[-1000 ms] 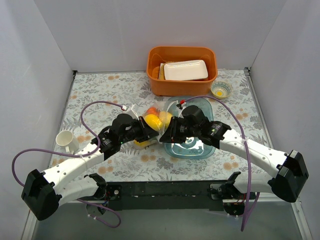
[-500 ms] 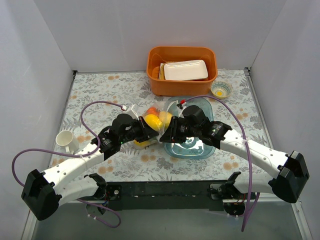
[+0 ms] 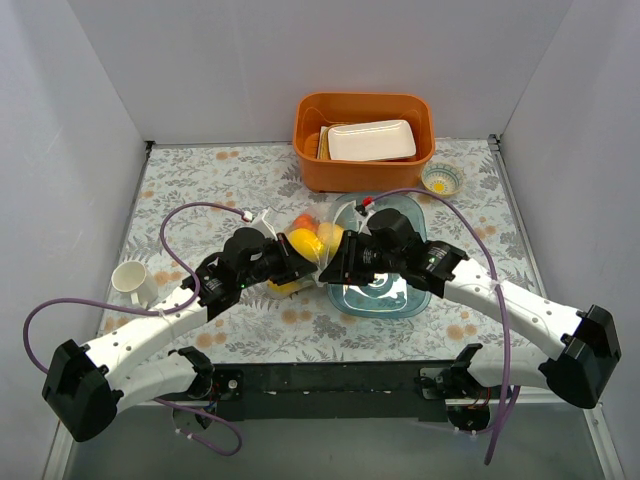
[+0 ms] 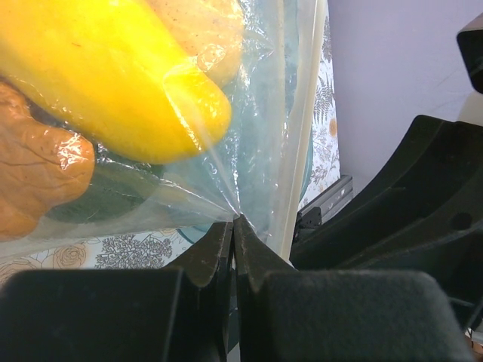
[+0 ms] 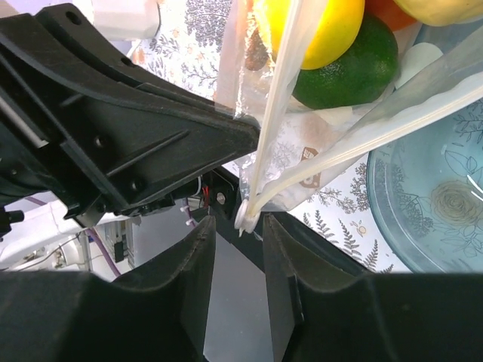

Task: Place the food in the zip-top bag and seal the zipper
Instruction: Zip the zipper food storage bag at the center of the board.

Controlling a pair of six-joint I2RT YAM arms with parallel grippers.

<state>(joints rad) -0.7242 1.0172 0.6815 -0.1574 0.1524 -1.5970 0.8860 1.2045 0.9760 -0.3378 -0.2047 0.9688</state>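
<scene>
From above, the left gripper [image 3: 297,263] and the right gripper [image 3: 334,262] face each other. The zip-top bag [image 3: 312,243] hangs between their tips, with yellow and orange food [image 3: 304,240] inside. A clear blue dish [image 3: 392,290] lies under and beyond the right gripper. An orange bin [image 3: 310,150] holding a white tray [image 3: 372,140] stands well beyond both.

On the left wrist, the jaws are pressed together on a pinch of the bag's clear film [image 4: 226,197], which rises from their tips. A yellow toy fruit [image 4: 106,72], an orange-brown piece [image 4: 34,170] and a dark green piece [image 4: 113,197] sit in the bag above and left of the jaws. The zipper [image 4: 302,128] runs upright just right of them.

On the right wrist, the jaws stand narrowly apart, with daylight between them. The zipper's lower end [image 5: 247,213] dips into the gap at the fingertips [image 5: 198,253], unpinched. The strip climbs away past yellow [image 5: 336,26] and green [image 5: 358,68] fruit. The left gripper's black body [image 5: 113,128] is just left of the jaws.
</scene>
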